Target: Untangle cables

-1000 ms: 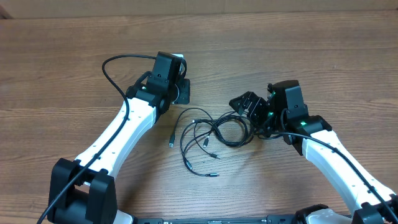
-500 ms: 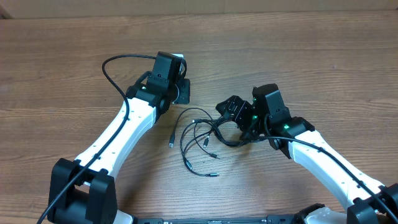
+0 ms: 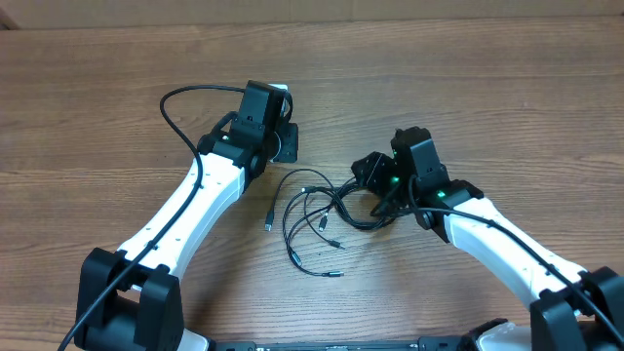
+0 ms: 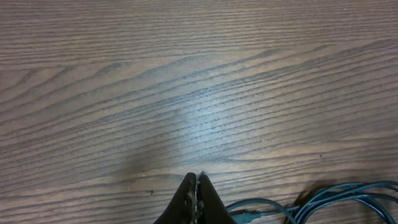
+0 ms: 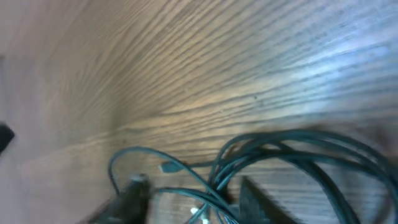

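The cables [image 3: 327, 210] lie as thin black cords in the middle of the table, knotted into loops on the right with loose strands and small plug ends [image 3: 268, 226] spreading left. My right gripper [image 3: 371, 183] is above the right side of the loops. In the right wrist view its fingers [image 5: 254, 198] stand apart with several strands of the cables [image 5: 280, 149] visible between them. My left gripper [image 3: 285, 144] rests above and left of the bundle, shut and empty [image 4: 196, 179], with the cables [image 4: 323, 196] off to its lower right.
The left arm's own thicker black cable [image 3: 180, 107] arcs over the table at upper left. Bare wooden tabletop [image 3: 468, 88] surrounds the bundle on all sides.
My right arm has moved left over the knotted loops, and its jaws have narrowed above the strands. The left arm and the loose strands have not moved.
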### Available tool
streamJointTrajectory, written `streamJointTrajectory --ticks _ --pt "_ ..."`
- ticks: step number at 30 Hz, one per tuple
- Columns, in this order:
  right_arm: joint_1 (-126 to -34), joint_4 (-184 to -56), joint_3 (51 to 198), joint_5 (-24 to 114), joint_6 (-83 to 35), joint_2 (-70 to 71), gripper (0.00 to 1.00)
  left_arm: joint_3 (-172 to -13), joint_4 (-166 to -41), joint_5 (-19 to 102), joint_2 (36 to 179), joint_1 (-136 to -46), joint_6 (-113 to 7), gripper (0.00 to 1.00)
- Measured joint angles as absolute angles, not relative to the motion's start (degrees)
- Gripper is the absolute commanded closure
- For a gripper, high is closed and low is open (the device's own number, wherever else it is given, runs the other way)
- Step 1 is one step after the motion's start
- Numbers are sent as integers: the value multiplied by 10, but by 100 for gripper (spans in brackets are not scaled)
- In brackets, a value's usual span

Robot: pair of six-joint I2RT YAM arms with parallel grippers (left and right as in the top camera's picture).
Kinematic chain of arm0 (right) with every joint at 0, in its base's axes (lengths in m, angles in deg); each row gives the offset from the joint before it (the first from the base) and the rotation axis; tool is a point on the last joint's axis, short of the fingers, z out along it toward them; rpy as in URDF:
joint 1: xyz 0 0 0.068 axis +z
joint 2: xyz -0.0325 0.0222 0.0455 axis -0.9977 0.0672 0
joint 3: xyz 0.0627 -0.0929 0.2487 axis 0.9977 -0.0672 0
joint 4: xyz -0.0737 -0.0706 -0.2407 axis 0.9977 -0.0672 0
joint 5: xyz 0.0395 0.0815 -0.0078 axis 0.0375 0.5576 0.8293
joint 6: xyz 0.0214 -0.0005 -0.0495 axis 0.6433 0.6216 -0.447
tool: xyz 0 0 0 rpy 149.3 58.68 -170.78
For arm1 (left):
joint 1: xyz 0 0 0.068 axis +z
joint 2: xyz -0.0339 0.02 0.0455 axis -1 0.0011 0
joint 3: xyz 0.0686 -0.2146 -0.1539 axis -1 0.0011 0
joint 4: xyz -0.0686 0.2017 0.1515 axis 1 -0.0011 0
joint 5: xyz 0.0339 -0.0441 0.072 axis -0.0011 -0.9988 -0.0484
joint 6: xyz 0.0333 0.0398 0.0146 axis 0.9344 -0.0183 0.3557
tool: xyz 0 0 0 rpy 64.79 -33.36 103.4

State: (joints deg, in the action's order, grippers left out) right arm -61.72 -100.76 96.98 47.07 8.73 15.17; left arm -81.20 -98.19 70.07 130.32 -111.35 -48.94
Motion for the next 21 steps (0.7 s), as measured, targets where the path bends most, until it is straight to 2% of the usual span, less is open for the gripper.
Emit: streamJointTrajectory --ticks 7,9,10,12,13,17,21 --pt "-617 -1013 970 467 65 156 71 -812 -980 698 1304 -1113 -490 96" --pt "-617 -1018 970 467 65 156 64 -812 -977 684 1307 -1113 -490 94" --pt "-617 -1026 970 467 64 156 57 -812 -973 672 1311 -1113 -490 93" --pt "-617 -1037 970 465 62 156 44 -812 -963 644 1323 -1113 -490 89" --pt "-617 -1041 970 465 58 156 42 -812 -958 630 1332 -1113 -490 86" --pt "-631 -1045 970 492 53 156 36 -812 -936 571 1372 -1113 -482 56" --pt "-687 -1062 970 561 35 156 35 -811 -920 477 1398 -1113 -441 52"
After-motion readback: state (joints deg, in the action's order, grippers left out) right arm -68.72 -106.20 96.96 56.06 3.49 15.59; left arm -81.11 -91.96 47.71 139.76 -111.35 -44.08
